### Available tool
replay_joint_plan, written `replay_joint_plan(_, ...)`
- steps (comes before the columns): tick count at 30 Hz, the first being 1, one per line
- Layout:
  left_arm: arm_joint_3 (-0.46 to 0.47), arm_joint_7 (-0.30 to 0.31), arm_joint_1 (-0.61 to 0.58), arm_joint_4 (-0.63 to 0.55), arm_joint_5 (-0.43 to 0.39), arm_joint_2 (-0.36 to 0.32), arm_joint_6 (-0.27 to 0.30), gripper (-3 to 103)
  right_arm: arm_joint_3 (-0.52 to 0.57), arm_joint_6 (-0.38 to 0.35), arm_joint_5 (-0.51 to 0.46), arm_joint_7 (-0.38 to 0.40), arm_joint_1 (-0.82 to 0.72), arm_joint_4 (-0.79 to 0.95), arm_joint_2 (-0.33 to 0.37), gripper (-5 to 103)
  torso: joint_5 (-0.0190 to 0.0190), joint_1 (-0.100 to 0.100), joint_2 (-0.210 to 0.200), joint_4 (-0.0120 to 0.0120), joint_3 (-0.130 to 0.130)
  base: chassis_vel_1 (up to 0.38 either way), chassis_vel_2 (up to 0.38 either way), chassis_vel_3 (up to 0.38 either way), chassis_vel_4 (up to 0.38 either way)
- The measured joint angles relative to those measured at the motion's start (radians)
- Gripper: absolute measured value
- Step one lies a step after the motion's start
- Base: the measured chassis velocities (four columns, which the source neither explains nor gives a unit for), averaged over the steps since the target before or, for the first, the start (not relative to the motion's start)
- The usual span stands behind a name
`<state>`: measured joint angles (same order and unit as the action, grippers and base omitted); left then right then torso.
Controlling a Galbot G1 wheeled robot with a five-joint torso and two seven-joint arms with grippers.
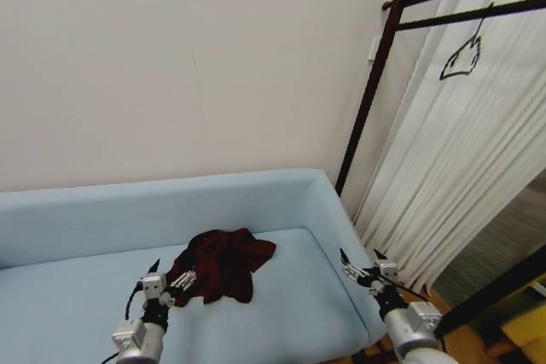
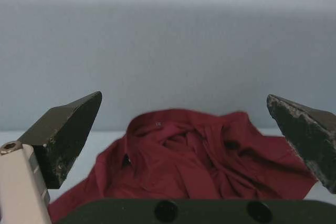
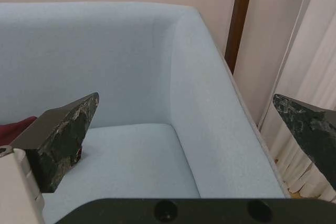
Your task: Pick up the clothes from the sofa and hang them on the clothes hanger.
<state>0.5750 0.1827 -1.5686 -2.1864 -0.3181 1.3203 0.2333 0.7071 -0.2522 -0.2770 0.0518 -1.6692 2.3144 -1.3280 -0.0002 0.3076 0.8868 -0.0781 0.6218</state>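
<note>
Pale blue sofa (image 1: 281, 193) held crumpled red clothes (image 1: 223, 263), left tool (image 1: 171, 277) stood wide beside them, right tool (image 1: 360, 263) wide near armrest (image 1: 337, 228).

The left arm (image 1: 135, 340) rises from the low left, its silver wrist directly behind the jaws. The left gripper (image 1: 171, 275) points forward and slightly down, and its jaws stand wide apart. In the left wrist view the dark, wedge-shaped fingertips (image 2: 71, 127) sit far to each side, with the black palm bar behind the jaws. The right arm (image 1: 411, 330) rises the same way. The right gripper (image 1: 360, 263) also points forward, its jaws spread wide, both worn fingertips (image 3: 63, 140) well apart.
</note>
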Motion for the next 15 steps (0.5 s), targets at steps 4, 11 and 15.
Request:
replay_joint_plan(4, -0.03, 0.057, 0.088, 0.084, -0.076, -0.053, 0.043, 100, -0.015, -0.01, -0.003, 0.012, 0.032, -0.021, 0.031, 100, 0.0001, 0.0, 0.0, 0.0005, 0.0, 0.0, 0.0, 0.0, 0.0)
replay_joint_plan(11, -0.152, 0.149, 0.335, 0.325, -0.189, -0.125, 0.099, 100, -0.028, -0.016, -0.002, 0.025, 0.034, -0.065, 0.073, 100, 0.0001, 0.0, 0.0, -0.0001, 0.0, 0.0, 0.0, 0.0, 0.0)
replay_joint_plan(15, -0.226, 0.166, 0.51, 0.521, -0.222, -0.128, 0.109, 100, -0.031, -0.018, -0.006, 0.037, 0.039, -0.082, 0.106, 100, -0.0001, 0.0, 0.0, 0.0001, 0.0, 0.0, 0.0, 0.0, 0.0)
